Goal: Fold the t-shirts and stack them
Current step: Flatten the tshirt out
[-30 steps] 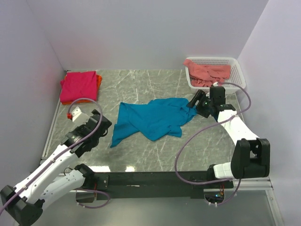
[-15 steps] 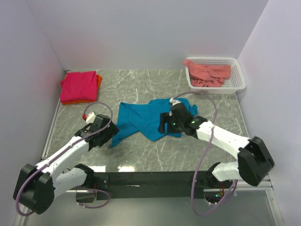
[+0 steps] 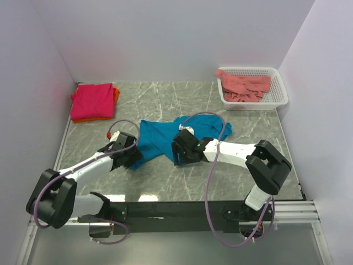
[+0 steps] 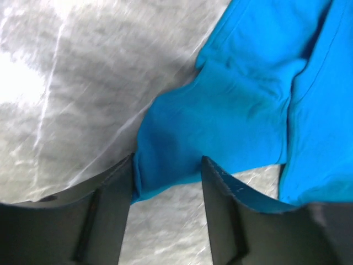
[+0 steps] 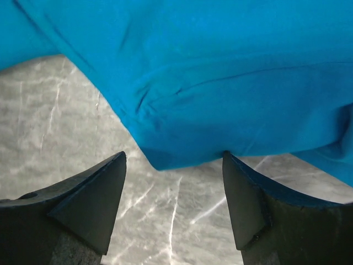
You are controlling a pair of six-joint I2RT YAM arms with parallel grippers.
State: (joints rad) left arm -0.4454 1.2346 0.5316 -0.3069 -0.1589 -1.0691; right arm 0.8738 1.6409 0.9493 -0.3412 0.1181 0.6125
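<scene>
My left gripper [image 4: 167, 165] sits low at the near left corner of the teal-blue t-shirt [image 3: 160, 138], jaws parted, with a tip of cloth lying between the fingers but not pinched. My right gripper [image 5: 174, 160] is spread wide at the shirt's near hem and grips nothing. The shirt lies crumpled in the middle of the marble table [image 3: 165, 99]; the magenta-pink t-shirt [image 3: 91, 101] rests folded on the orange t-shirt [image 3: 116, 94] at far left, and the salmon-pink t-shirt [image 3: 245, 85] is heaped in the white mesh basket [image 3: 278, 83] at far right.
</scene>
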